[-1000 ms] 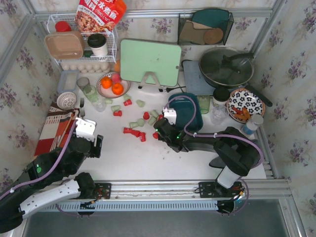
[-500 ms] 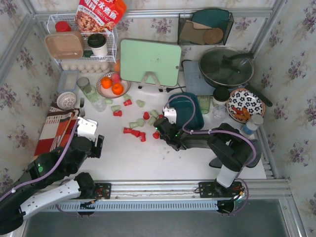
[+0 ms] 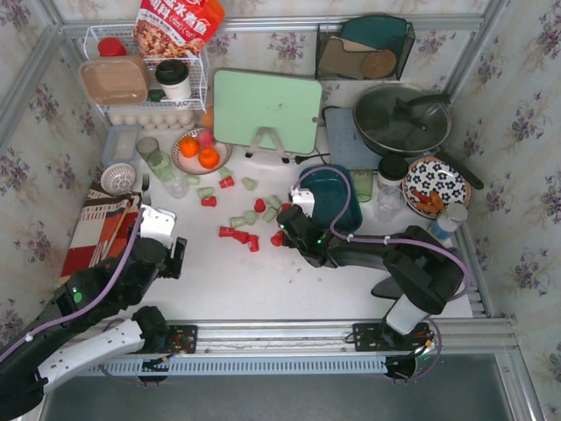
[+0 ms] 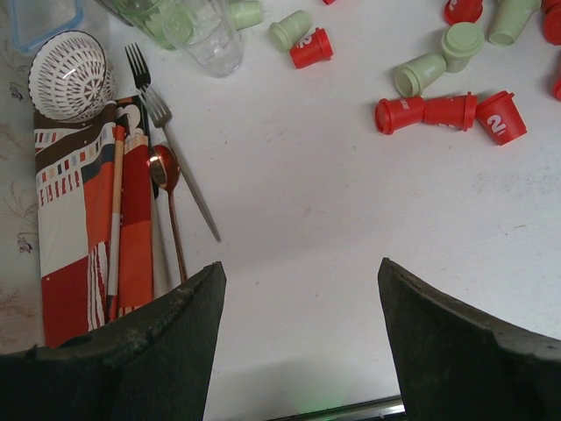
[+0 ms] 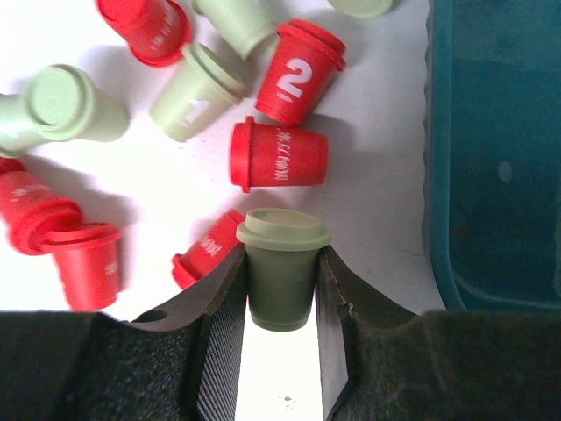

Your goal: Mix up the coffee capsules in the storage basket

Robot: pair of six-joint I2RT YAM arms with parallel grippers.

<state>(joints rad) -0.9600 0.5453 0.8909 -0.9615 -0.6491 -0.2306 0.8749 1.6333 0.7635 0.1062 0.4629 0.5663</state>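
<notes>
Right end effector (image 5: 280,281), jaws narrowed over the last second, now clamps 1 pale mint-green tapered coffee capsule (image 5: 282,239) on the white counter (image 5: 377,202) just beside the dark teal plastic storage basket (image 5: 491,149), apparently ready for transfer; left end effector (image 4: 298,281) open.

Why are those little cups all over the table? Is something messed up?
Yes. The red and pale green plastic coffee capsules lie tipped over and scattered on the white table, beside the dark teal plastic basket, not in it. The right jaws grip one pale green capsule.
</notes>
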